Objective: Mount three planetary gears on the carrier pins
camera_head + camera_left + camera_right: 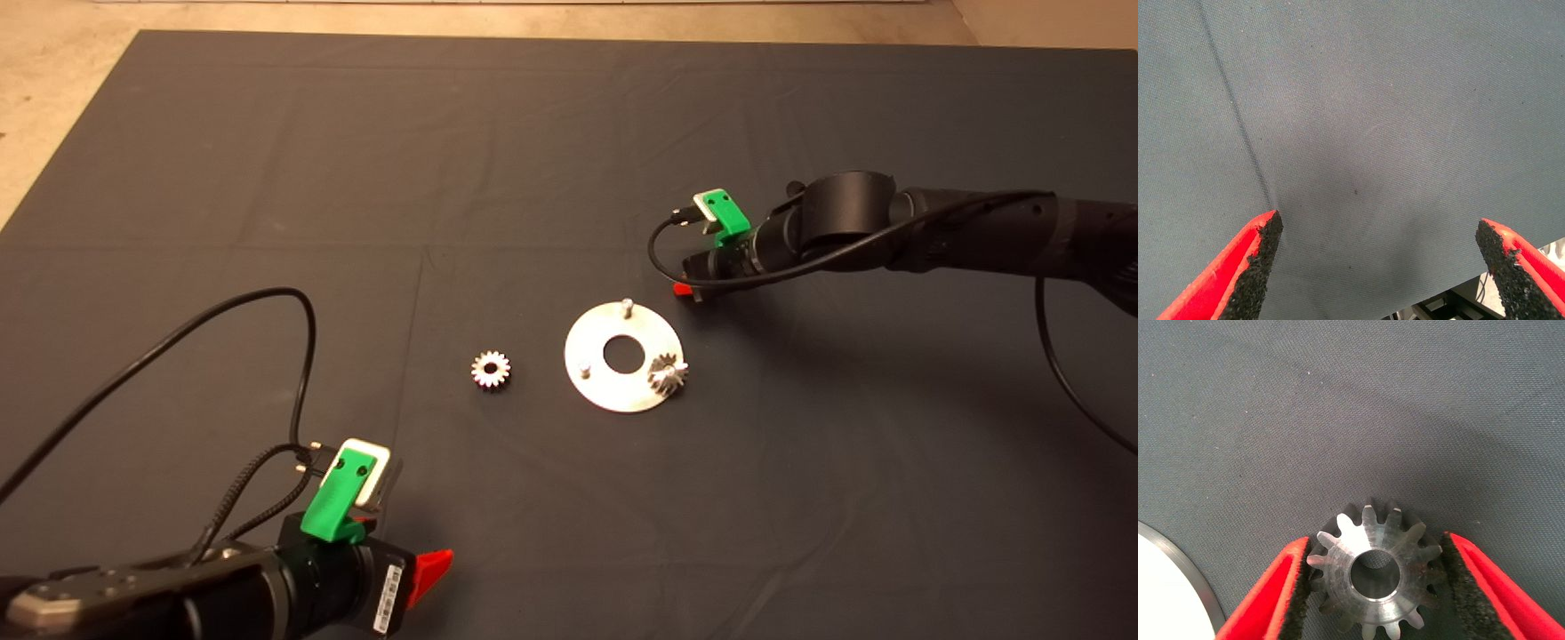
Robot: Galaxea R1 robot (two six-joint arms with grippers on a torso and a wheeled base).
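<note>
You get dim, warm-tinted light in the head view; the mat (267, 178) reads flat dark grey with faint creases. The round plate (624, 356) glares near white, washing out its surface. The right arm (933, 231) throws a soft shadow on the mat beneath it. In the right wrist view the held gear (1373, 577) is sharp, its face catching bright highlights, and a broad soft shadow crosses the cloth behind it. Left wrist view: weave crisp, a dark soft patch mid-frame.

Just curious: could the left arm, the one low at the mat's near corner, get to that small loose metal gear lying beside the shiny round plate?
Probably yes. The small toothed metal gear lies alone on bare mat, and the left gripper is open and empty.
</note>
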